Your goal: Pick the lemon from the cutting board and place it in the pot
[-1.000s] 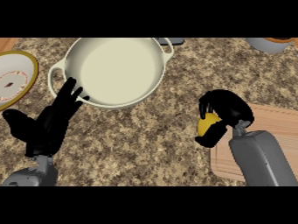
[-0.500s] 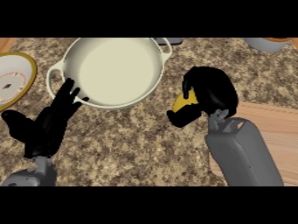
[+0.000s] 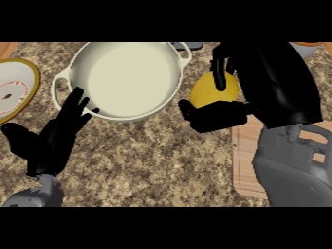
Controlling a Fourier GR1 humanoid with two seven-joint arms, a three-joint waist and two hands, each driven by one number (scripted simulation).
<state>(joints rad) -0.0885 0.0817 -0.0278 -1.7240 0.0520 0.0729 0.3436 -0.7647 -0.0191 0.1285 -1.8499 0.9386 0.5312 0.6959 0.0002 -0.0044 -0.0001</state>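
The right hand fills the upper right of the head view, its fingers and thumb curled round the lemon. The lemon shows as a yellow patch on the hand's left side, with one finger crossing its top and the thumb wrapping under it. Held so, it sits just beside the right rim of the pot, off the rim rather than over the hollow, though from this steep angle it is hard to tell how high it hangs above the counter.

The pot is cream, round, with a small handle at its upper right and another at its left. Its inside is bare.

The cutting board lies at the right, a pale wooden slab largely hidden under the grey right forearm.

The left hand rests at the lower left, fingers straight and spread, pointing up toward the pot; the fingertips overlap the pot's lower left rim in the view, and whether they touch it cannot be made out.

A plate with a yellow rim sits at the far left, apart from the pot.
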